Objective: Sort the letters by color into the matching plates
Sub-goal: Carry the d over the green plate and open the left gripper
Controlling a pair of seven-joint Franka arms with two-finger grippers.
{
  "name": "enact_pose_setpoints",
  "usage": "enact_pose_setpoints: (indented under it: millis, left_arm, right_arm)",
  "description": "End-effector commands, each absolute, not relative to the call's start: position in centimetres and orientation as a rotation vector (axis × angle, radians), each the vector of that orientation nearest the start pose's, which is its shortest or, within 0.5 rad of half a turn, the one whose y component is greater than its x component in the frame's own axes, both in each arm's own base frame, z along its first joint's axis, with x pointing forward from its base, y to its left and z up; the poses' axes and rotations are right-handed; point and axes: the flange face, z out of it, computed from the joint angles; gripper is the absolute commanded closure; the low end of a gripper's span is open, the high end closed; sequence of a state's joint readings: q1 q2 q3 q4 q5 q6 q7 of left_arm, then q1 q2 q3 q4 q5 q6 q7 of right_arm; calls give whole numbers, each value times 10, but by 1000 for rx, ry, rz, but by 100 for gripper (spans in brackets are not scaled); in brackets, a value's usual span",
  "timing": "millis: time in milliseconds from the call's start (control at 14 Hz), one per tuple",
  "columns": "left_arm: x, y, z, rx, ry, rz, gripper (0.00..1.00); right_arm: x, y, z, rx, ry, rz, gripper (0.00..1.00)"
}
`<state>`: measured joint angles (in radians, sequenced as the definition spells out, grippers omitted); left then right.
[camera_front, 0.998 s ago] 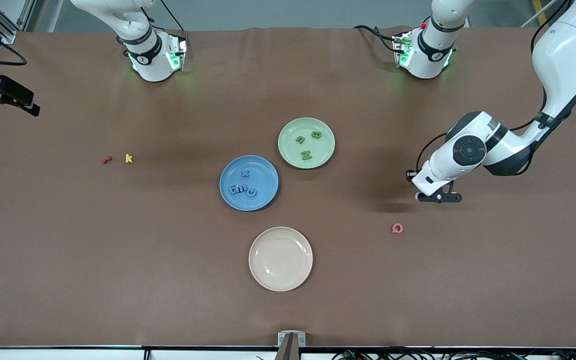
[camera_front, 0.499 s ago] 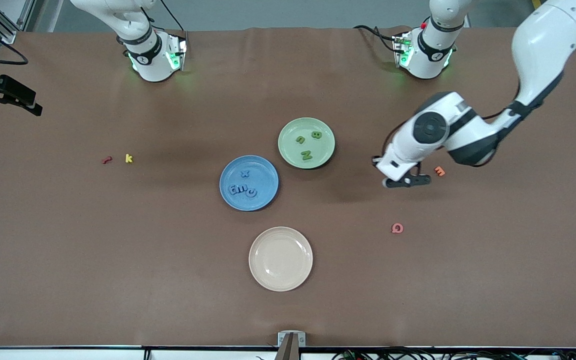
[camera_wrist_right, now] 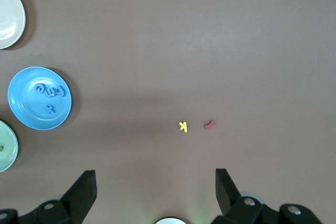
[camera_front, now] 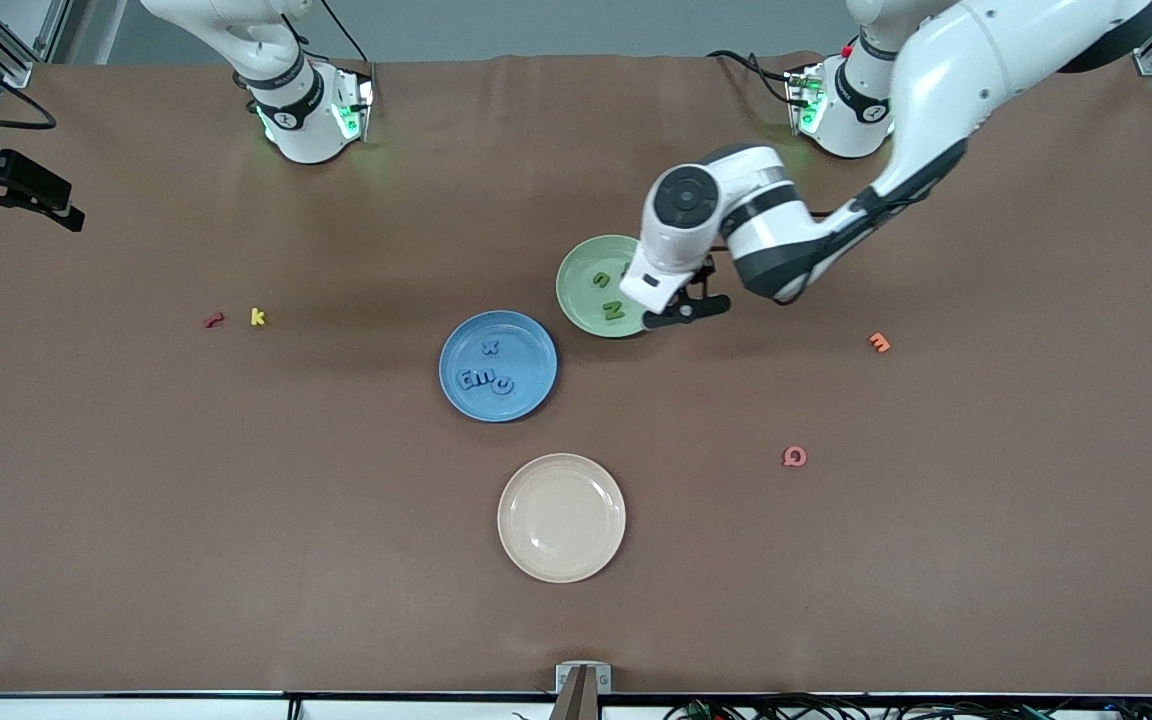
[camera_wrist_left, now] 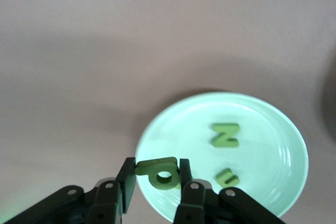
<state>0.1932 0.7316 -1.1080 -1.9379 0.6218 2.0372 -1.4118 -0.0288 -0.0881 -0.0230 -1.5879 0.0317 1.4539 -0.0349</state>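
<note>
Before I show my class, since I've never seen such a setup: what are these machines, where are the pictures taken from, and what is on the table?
Two white robot arms stand at a brown table. One picture looks down from across it; each other comes from a wrist camera. The left gripper, jaws shut on a small green foam letter, hangs over the pale green round plate, which holds green letters. The blue round plate holds four blue letters; the cream plate is bare. The right gripper waits open.
</note>
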Motion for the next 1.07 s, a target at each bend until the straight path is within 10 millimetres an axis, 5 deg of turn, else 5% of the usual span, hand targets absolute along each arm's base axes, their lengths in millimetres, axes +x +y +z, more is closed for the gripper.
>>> enact_pose_setpoints:
  millis: [0,356,856,927,998]
  left_arm:
    - [395,-455,257,-3018,-359,244,78]
    - [392,-483,237,-3029,-357,193,78]
    - [401,-486,228,-3060,-361,130,74]
    - [402,-487,228,-3066,-354,127,63]
    - [403,-486,228,-3067,-345,126,29]
  right_arm:
    - [507,-24,657,-3122,-10,56,0]
    - [507,-26,657,-3141,-36,53,0]
    - [507,-25,658,-3128,-6,47,0]
    - [507,-25,658,-3128,3,47,0]
    - [508,-25,659,-3129,17,42,0]
